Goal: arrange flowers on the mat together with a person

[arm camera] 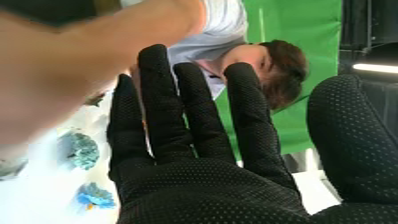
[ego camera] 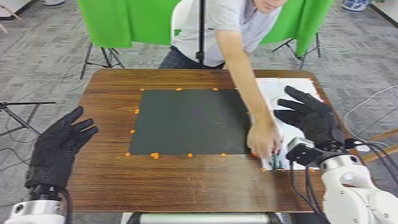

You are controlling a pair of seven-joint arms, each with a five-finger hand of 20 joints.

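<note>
Right hand (ego camera: 309, 120): fingers extended, slightly apart, empty. Blue flower (arm camera: 95, 196) on white sheet (ego camera: 274, 87), apart from fingers, opposite thumb side. Left hand (ego camera: 55, 145): fingers extended, empty.

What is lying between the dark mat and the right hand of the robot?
In the head view, the person's forearm and a strip of the white sheet lie between the dark mat and the robot's right hand.
</note>
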